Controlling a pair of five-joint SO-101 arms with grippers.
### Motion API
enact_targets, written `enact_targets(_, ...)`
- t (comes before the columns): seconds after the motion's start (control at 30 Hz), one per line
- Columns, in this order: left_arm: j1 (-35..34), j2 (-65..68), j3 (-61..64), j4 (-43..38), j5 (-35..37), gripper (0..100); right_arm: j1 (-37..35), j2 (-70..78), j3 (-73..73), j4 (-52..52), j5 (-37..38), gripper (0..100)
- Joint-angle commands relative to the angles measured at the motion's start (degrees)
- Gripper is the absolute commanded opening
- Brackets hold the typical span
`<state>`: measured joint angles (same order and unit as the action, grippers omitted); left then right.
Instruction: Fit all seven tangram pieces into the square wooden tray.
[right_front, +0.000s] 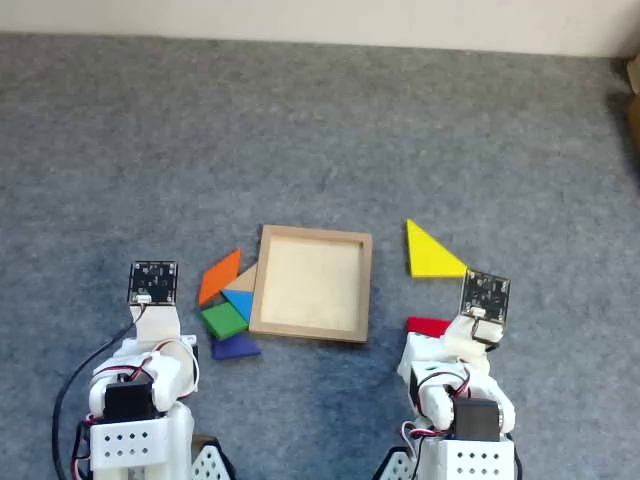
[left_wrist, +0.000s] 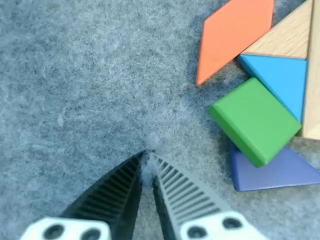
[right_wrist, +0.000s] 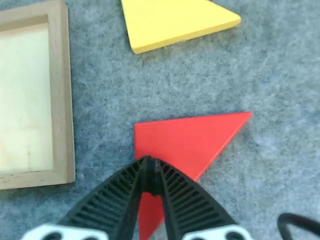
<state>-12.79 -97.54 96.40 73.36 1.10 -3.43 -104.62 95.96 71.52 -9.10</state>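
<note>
So far nothing is placed: the square wooden tray (right_front: 310, 331) lies unfilled in the middle of the grey felt-covered table (right_front: 320, 130), nearer the edge where the arms stand. All seven pieces are left to fit. Toward the table's left edge, the left claw (left_wrist: 149, 156) is pressed together over bare felt, holding nothing. Next comes a cluster crowding the tray's left side: an orange parallelogram (left_wrist: 235, 35), a plain-wood triangle (left_wrist: 285, 37), a blue triangle (left_wrist: 277, 77), a thick green square (left_wrist: 255, 120) and a purple triangle (left_wrist: 272, 172). Right of the tray, a large yellow triangle (right_front: 430, 252) lies apart from it. Nearer the arms' edge, a red triangle (right_wrist: 190, 140) sits beneath the right claw (right_wrist: 151, 167), whose tips are closed together above it, pinching nothing as far as I can judge. The high view lets all seven pieces be counted at once. The wrist views add the claws' state, and the green square seemingly riding partly over the purple triangle.
</note>
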Motion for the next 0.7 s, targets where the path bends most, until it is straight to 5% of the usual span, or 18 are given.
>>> enact_targets(0.0, -0.4, -0.84, -0.04, 0.26, -0.18, 1, 0.48, -0.57, 8.57, 0.13, 0.62, 1.5)
enact_targets(0.67, -0.4, -0.84, -0.04, 0.26, -0.18, 1, 0.57, -0.66, 5.67, -0.04, 0.7, 1.5)
